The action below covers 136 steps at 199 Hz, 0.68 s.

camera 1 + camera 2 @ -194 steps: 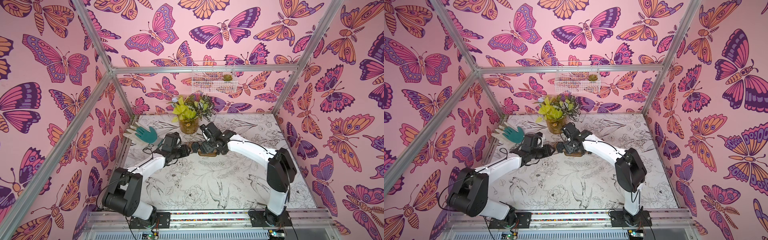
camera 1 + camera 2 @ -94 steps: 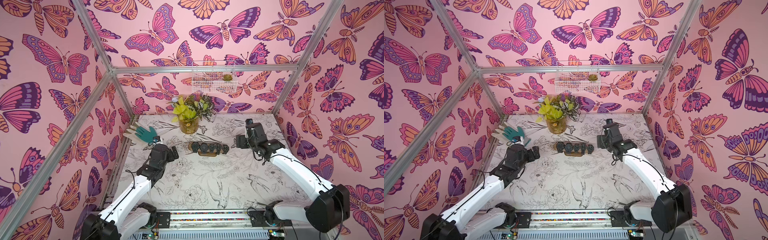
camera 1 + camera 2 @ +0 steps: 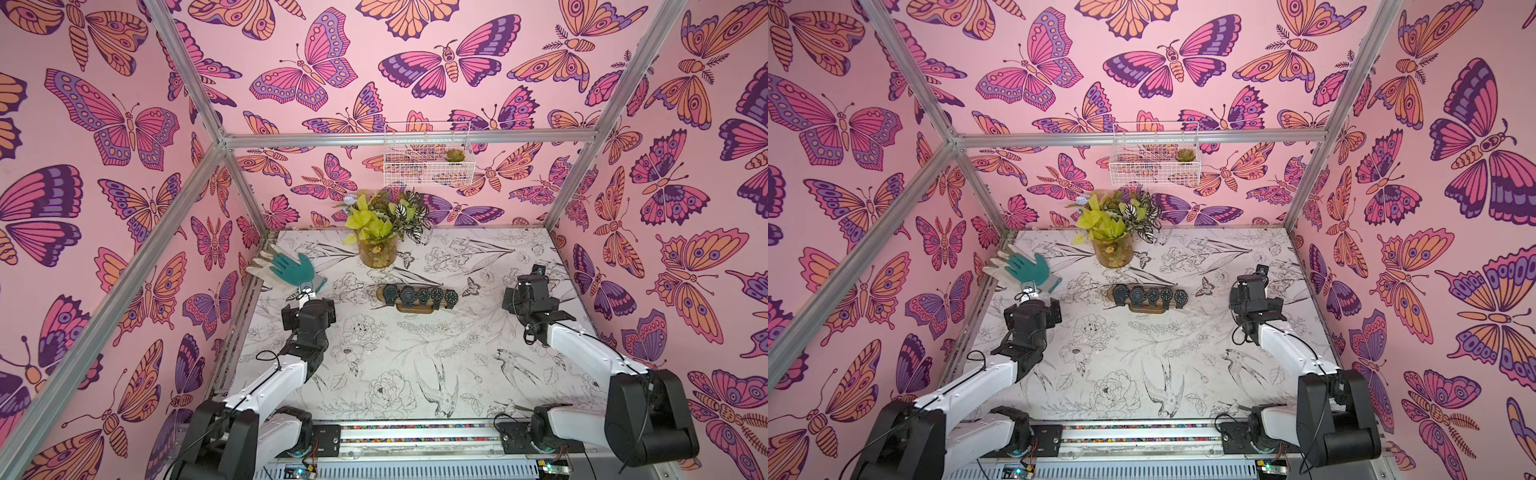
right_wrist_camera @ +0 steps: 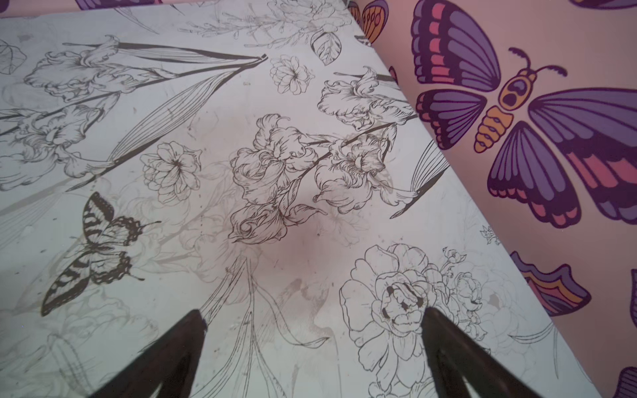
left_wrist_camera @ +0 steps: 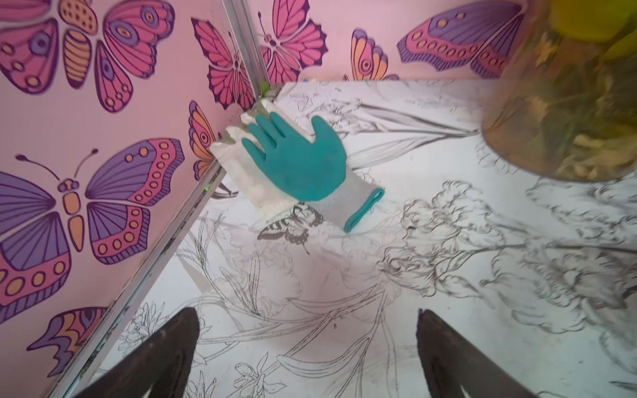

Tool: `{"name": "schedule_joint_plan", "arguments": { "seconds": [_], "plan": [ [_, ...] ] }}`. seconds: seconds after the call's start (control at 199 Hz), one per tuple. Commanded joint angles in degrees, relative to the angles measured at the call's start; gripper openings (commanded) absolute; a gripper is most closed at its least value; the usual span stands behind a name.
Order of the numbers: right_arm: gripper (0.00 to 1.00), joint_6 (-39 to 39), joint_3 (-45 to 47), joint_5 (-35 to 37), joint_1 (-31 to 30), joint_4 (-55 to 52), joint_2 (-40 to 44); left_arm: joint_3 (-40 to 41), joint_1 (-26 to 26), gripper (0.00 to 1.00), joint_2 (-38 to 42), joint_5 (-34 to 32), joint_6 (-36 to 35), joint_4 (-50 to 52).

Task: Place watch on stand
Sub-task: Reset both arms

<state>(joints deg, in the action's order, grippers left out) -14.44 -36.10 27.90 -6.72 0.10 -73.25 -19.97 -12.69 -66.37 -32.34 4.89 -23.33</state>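
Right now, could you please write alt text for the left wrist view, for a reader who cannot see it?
A teal-palmed glove lies on the flower-printed table by the butterfly-patterned wall, ahead of the open, empty left end effector. A blurred glass vase of plants stands nearby.

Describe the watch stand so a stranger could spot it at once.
Start at the flower-printed table and find the plant jar at its back edge. Just in front of the jar lies the stand, a low brown wooden bar. Unlike the teal glove by the left wall, it carries a row of five dark watches.
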Motion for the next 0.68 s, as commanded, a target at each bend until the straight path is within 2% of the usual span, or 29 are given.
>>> {"name": "schedule_joint_plan", "arguments": {
  "seconds": [0.0,0.035,0.04,0.05,0.126,0.206,0.326,0.351,0.422,0.482,0.512,0.552,0.628,0.678],
  "plan": [
    [0.99,3.8,4.6,1.3,0.8,15.1,-0.6,3.3,2.6,1.0,-2.6,2.8,-3.3,-12.1],
    [0.99,4.8,7.1,0.0,1.1,20.7,-0.7,4.0,4.2,1.0,-4.0,3.9,-3.6,-16.7],
    [0.99,4.9,7.4,-0.2,1.1,21.2,-0.7,4.0,4.4,1.0,-4.0,8.0,-4.7,-16.7],
    [0.99,5.2,7.8,-0.5,1.1,22.2,-0.9,4.4,4.6,0.99,-4.3,11.2,-5.4,-17.2],
    [0.99,6.8,10.8,-3.5,1.7,28.7,-1.9,7.0,7.2,1.0,-8.5,19.1,-7.1,-29.5],
    [0.99,8.3,11.6,-7.6,2.1,31.8,-2.8,7.1,8.6,1.0,-13.1,22.0,-7.5,-33.7],
    [1.0,11.1,13.5,-14.3,2.1,37.2,-2.8,7.1,9.6,1.0,-24.7,24.7,-9.1,-46.8],
    [1.0,11.6,13.9,-15.4,2.2,37.9,-2.6,6.6,9.6,0.99,-23.9,24.9,-9.0,-44.5],
    [1.0,13.5,15.5,-19.4,2.1,40.3,-1.7,1.8,10.9,0.99,-20.1,25.4,-6.0,-28.3],
    [1.0,14.2,15.7,-20.9,2.2,40.6,-1.9,-0.3,11.9,0.99,-23.1,25.8,-6.1,-31.7],
    [0.99,14.7,16.0,-21.2,2.2,42.1,-2.7,-0.7,12.3,0.99,-22.0,25.0,-4.6,-29.2],
    [0.99,15.1,16.6,-21.1,2.1,45.7,-4.9,-1.7,12.7,0.99,-21.0,24.3,-3.5,-25.3],
    [0.99,13.9,16.9,-19.0,2.6,51.0,-10.2,-0.3,12.7,0.99,-22.8,24.3,-4.4,-31.2],
    [0.99,13.3,16.4,-17.7,2.8,54.7,-13.9,-0.6,12.8,0.99,-21.5,23.0,-3.3,-28.6]
  ]
}}
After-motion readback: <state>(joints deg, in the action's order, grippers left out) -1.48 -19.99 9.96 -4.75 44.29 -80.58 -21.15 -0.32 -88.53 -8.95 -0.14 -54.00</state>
